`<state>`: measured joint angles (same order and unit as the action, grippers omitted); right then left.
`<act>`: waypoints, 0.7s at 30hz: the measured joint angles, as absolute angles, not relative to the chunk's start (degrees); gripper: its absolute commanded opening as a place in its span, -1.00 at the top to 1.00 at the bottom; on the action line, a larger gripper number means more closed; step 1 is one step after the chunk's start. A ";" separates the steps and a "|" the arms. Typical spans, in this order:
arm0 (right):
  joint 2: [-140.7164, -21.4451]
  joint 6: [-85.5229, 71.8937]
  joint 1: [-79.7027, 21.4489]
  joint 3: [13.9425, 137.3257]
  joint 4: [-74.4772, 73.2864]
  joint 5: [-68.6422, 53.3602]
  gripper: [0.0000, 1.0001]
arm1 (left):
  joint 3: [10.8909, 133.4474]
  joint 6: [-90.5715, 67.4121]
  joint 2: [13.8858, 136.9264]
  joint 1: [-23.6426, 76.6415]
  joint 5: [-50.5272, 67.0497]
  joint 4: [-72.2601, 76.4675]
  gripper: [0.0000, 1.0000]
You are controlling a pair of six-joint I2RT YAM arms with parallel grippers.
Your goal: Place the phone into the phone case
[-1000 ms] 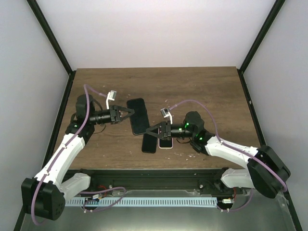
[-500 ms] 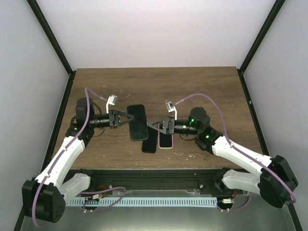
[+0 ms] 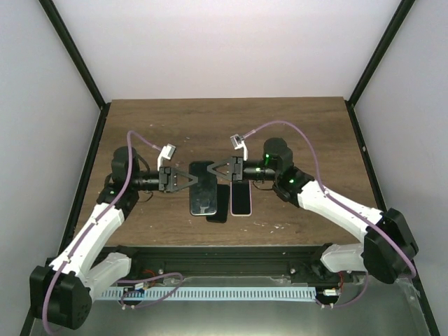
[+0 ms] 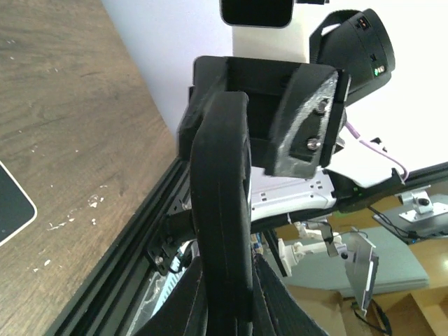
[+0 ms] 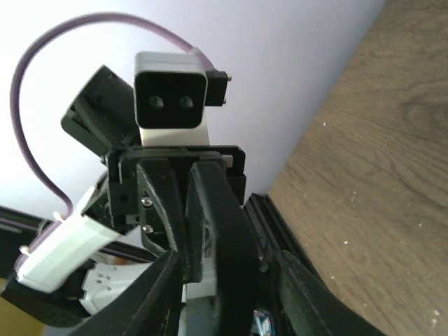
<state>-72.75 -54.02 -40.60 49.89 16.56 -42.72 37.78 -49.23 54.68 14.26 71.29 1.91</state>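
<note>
Nearest the arm bases, a black rail (image 3: 224,250) runs along the table (image 3: 294,126) edge. Just beyond it lies a dark flat slab (image 3: 219,214), its far end hidden under the phone case (image 3: 203,192). Just off the slab at 3 o'clock lies the phone (image 3: 241,201), pale-rimmed and flat on the wood. The case hangs above the table, clamped at its 9 o'clock edge by the left gripper (image 3: 187,180). The right gripper (image 3: 219,168) meets the case's 1 o'clock corner, its fingers either side of that edge; whether they press, I cannot tell. Its body covers the phone's far end.
</note>
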 measured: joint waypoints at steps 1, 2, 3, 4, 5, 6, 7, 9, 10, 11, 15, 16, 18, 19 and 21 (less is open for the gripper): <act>-73.34 -54.22 -40.58 49.87 16.69 -43.13 0.49 | 37.78 -49.19 54.68 14.48 71.46 1.91 1.00; -73.65 -54.28 -40.58 49.84 16.80 -43.40 0.56 | 37.80 -49.06 54.70 14.66 71.72 1.85 1.00; -73.80 -54.87 -40.58 49.80 16.86 -43.68 0.63 | 37.80 -48.90 54.76 14.68 71.92 1.78 1.00; -73.80 -54.85 -40.60 49.80 17.15 -43.90 0.68 | 37.80 -48.77 54.87 14.68 72.10 1.76 1.00; -73.80 -55.11 -40.58 49.80 17.39 -43.94 0.74 | 37.82 -48.49 55.05 14.68 72.44 1.89 1.00; -73.84 -55.31 -40.58 49.78 17.45 -44.16 0.79 | 37.91 -48.31 55.16 14.68 72.53 1.93 1.00; -73.89 -55.64 -40.58 49.78 17.85 -44.60 0.83 | 37.91 -48.05 55.29 14.68 72.71 2.04 0.97; -73.91 -56.47 -40.58 49.78 18.63 -45.39 0.88 | 37.98 -47.68 55.48 14.68 73.25 2.31 0.89; -73.91 -56.58 -40.58 49.76 18.90 -45.41 0.90 | 38.17 -47.53 55.55 14.66 73.38 2.22 0.79; -73.93 -56.64 -40.58 49.76 19.16 -45.41 0.92 | 38.37 -47.31 55.64 14.66 73.38 2.02 0.64; -73.93 -57.91 -40.32 49.34 20.12 -44.36 0.97 | 39.29 -46.46 56.62 14.68 72.18 0.05 0.16; -73.95 -58.52 -40.14 48.93 20.49 -43.99 0.97 | 39.31 -46.44 56.86 14.68 71.85 -0.30 0.08; -73.95 -60.60 -39.53 47.27 22.17 -43.38 0.97 | 39.24 -47.09 56.93 14.68 71.07 -1.41 -0.02; -73.97 -61.76 -39.00 46.26 23.05 -43.16 0.97 | 39.18 -47.13 56.82 14.68 70.78 -1.61 -0.03; -74.00 -63.88 -37.78 44.73 24.05 -42.37 0.97 | 38.48 -47.72 56.45 14.68 69.69 -1.78 -0.06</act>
